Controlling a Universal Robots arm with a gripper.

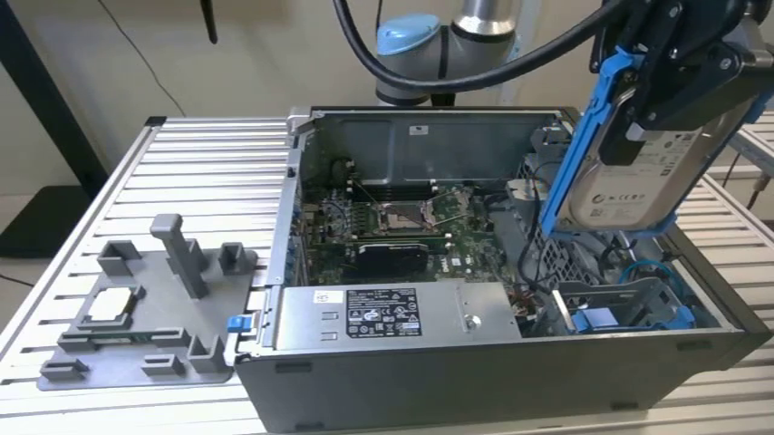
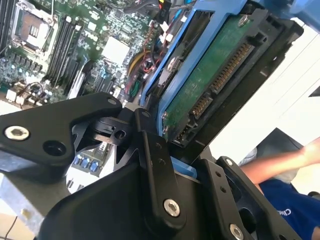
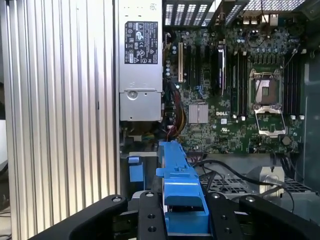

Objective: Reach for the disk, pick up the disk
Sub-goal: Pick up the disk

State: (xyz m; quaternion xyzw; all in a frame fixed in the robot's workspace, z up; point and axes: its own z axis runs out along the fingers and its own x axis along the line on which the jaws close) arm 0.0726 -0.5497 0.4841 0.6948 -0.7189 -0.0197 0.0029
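The disk [image 1: 639,177], a silver hard drive with a white label in a bright blue frame, hangs tilted above the open computer case's corner, at the exterior view's right. My gripper [image 1: 662,113] is shut on its upper part, with black fingers [image 1: 630,138] pressed against the label side. In the second wrist view the disk [image 2: 212,77] shows its green circuit board and connector, and the gripper [image 2: 175,150] clamps the blue frame. In the first wrist view the frame's blue edge [image 3: 182,192] sits between the black fingers [image 3: 150,220].
The open computer case [image 1: 484,390] holds a motherboard [image 1: 400,222], a power supply [image 1: 387,313] and a blue plastic bay piece [image 1: 611,317]. A grey fixture [image 1: 145,308] with a small square chip [image 1: 107,304] lies on the slatted table. A person's arm [image 2: 280,165] is beside the table.
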